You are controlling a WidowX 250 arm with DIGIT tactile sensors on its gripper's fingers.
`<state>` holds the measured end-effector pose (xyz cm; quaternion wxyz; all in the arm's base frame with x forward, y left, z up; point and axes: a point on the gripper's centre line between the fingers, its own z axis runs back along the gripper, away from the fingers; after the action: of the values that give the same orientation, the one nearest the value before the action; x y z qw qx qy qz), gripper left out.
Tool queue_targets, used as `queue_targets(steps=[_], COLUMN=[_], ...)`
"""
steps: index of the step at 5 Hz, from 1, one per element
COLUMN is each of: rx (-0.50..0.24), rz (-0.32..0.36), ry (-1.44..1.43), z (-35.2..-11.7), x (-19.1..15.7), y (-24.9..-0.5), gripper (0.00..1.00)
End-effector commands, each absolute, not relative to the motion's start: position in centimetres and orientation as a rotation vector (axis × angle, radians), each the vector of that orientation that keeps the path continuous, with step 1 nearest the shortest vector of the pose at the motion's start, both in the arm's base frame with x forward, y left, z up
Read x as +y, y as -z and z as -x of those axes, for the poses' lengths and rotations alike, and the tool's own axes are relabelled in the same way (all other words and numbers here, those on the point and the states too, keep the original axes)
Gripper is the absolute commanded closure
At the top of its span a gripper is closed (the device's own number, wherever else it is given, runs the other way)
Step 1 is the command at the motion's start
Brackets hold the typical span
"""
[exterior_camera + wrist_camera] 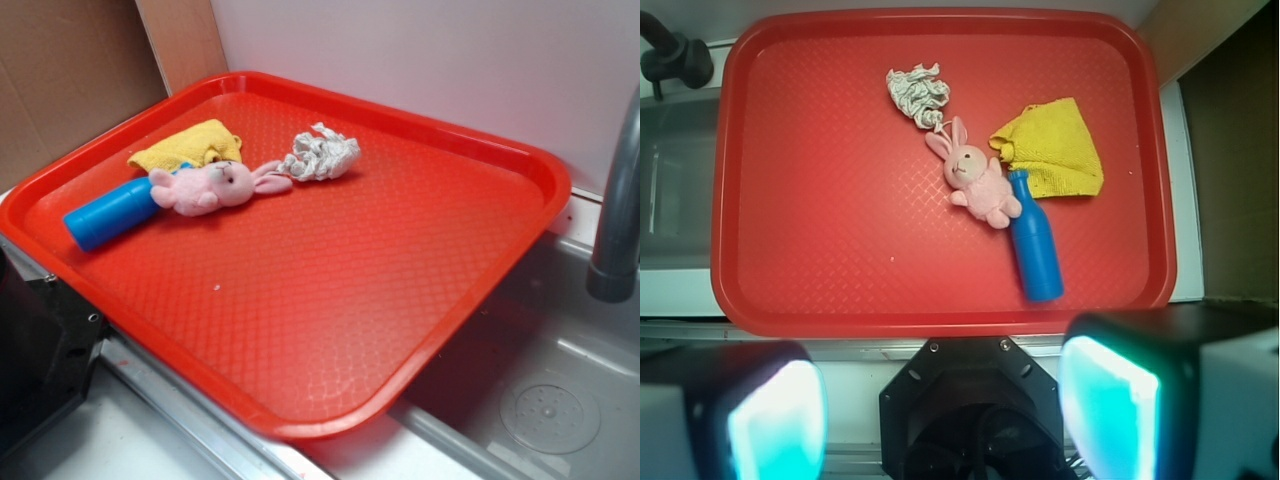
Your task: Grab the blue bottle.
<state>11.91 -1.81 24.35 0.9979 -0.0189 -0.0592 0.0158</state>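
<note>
The blue bottle (112, 213) lies on its side on the red tray (330, 330) near the tray's left edge. Its far end is tucked under a pink plush bunny (215, 187). In the wrist view the blue bottle (1034, 240) lies lengthwise with its flat end towards me, and the bunny (975, 178) lies against its neck. My gripper (942, 410) is high above and behind the near edge of the tray (820, 260). Its jaws are wide apart with nothing between them. The gripper does not show in the exterior view.
A yellow cloth (190, 146) lies beside the bunny, also in the wrist view (1052, 150). A crumpled white rag (320, 155) lies by the bunny's ears. A grey faucet (620, 190) rises over a sink (540, 400) at the right. Cardboard (70, 70) stands behind.
</note>
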Motion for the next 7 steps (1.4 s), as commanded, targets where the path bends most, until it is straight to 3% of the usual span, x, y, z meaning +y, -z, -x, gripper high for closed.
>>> queue_targets(steps=[1, 4, 7], rx=[-0.119, -0.187, -0.211], rz=[0.038, -0.034, -0.034], ry=[-0.032, -0.046, -0.127], z=[-11.9, -12.8, -12.5], x=[-1.8, 0.7, 5.5], y=[-24.4, -20.3, -14.4], gripper=[0.0, 0.0, 0.0])
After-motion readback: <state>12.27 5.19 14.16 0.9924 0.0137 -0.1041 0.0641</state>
